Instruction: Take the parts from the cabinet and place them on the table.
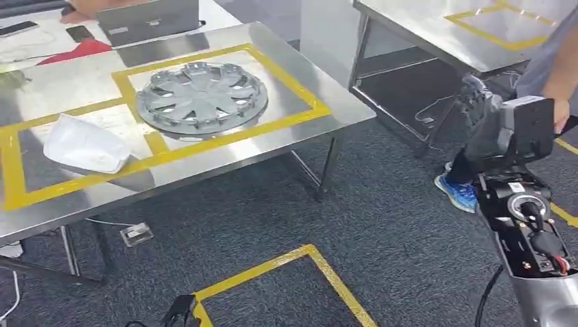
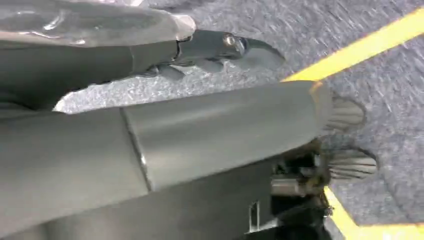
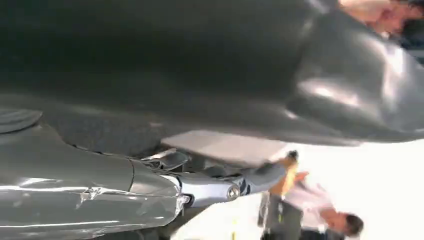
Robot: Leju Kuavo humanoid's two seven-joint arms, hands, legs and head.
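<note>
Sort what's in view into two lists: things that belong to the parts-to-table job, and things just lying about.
Job:
- silver wheel cover, lying in a yellow-taped box
- white part, beside it on the tape line
- steel table
- left hand and right hand

Lying about:
- red cloth
- black phone
- grey case
- second table
- person's blue shoe

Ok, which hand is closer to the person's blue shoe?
Right. The right hand is raised close to the blue shoe; the left hand hangs farther off, over carpet by yellow floor tape.
</note>
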